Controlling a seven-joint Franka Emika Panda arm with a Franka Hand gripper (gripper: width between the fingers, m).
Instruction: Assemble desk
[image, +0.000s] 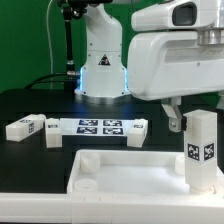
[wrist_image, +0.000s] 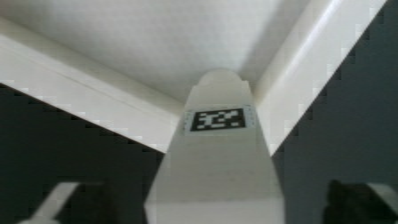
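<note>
Wrist view: the upright leg (wrist_image: 214, 170) sat dead centre with its tag (wrist_image: 219, 120) toward the camera. Its far end ran down into a corner of the tabletop (wrist_image: 89, 78), where two rim walls met. I judged the step to be seating this leg in that corner. To do it well I'd close squarely on the leg's flat sides. I'd keep it plumb and press down while turning, never letting it lean on the rim. A crooked grip would likely cock it out of its seat. The gripper (wrist_image: 214, 205) was spread wide. Its two fingers (wrist_image: 63, 205) stood either side of the leg with a dark gap on both flanks. They held nothing and touched nothing that I could see.

Exterior view: the same leg stood upright on the tabletop at the exterior view's right end, by the near corner. The tabletop lay rim-up at the front of the black table (image: 25, 170). A spare leg (image: 25, 128) lay flat at the exterior view's left. More white blocks lay at either end of the marker board (image: 95, 126), behind the tabletop. The white wrist housing (image: 170, 50) sat above the top of the standing leg. A dark piece beside the leg was probably one finger. From here I couldn't judge the opening, so I went by the wrist view.
</note>
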